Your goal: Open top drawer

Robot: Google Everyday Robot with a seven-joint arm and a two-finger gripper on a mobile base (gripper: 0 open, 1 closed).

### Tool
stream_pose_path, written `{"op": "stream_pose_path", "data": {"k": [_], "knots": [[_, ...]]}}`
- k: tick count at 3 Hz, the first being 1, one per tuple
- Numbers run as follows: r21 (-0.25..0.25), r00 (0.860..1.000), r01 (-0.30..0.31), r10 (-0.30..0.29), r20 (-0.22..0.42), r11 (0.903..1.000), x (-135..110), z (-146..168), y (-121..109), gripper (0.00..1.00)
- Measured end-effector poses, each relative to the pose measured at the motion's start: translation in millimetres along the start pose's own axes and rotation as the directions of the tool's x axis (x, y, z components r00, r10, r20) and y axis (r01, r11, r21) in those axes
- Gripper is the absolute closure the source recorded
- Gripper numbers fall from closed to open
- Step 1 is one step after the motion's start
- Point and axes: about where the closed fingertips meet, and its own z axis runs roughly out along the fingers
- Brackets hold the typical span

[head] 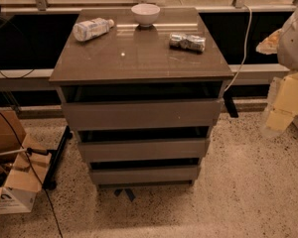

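Where the camera view looks down at the front of the tall grey-brown cabinet (64, 95), the top drawer (141, 114) is right in the middle of the picture. It is the widest of three flat grey-brown drawer fronts with no handles. It sits just under the shiny grey-brown counter (139, 63), and a long dark gap runs between the two. The middle drawer front (143, 149) is below it and is not as wide. The small bottom drawer front (144, 174) is under that one. Each has its own dark gap above it.

On the counter, a round white bowl (145, 13) stands upright at the back edge. A clear plastic bottle with a white cap (93, 29) lies on its side at the back left. A crinkled silver can (187, 41) lies at the right. These three things are apart from each other.

The pale yellow gripper (280, 115) hangs at the far right edge of the picture, over the speckled stone floor (248, 182). It is under the white robot arm (295, 38). It is well apart from the top drawer and does not touch the cabinet. I cannot tell how wide its jaws are, and I cannot tell if it holds anything.

A thin white cable (246, 38) runs down behind the right side of the cabinet. An open brown cardboard box (17, 180) sits on the floor at the bottom left, next to a black metal leg (57, 155).
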Motion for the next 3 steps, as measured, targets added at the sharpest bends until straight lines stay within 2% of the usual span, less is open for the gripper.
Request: {"op": "stream_pose_path", "data": {"k": [1, 2, 3], "knots": [[0.000, 1.000, 0.000, 0.000, 0.000, 1.0000, 0.0, 0.0, 0.0, 0.00], [0.019, 1.000, 0.016, -0.016, 0.012, 0.9997, -1.2, 17.0, -5.7, 0.00], [0.057, 0.999, 0.044, -0.042, -0.035, 0.9974, -0.2, 49.7, -16.0, 0.00]]}}
